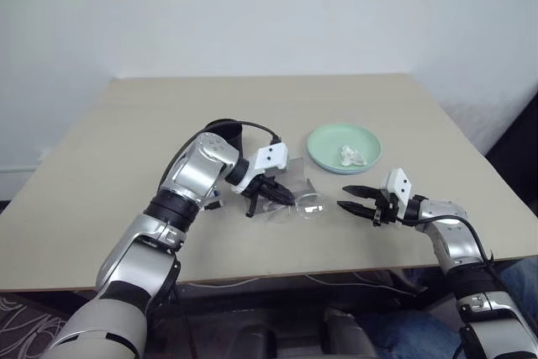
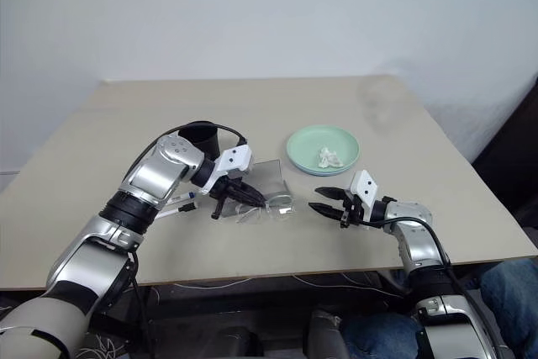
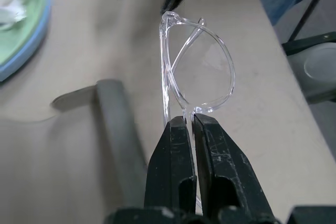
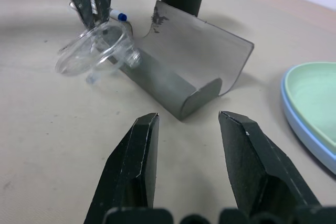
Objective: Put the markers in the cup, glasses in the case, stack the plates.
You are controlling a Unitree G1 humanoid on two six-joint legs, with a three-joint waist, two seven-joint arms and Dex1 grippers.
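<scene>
Now | glasses (image 3: 197, 72): clear frame, roundish lenses | pinched by left tool (image 3: 191, 124)

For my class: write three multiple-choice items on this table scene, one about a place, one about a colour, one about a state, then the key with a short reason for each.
1. Where is the white tissue?
A. in the cup
B. on the green plate
C. inside the case

2. What colour is the plate underneath the green plate?
A. light blue
B. red
C. black

3. The left pincer is
A. wide open
B. shut on a marker
C. shut on the glasses

Key: B, it lies in the green dish; A, a blue rim shows below it; C, fingers pinch the clear frame.
</scene>
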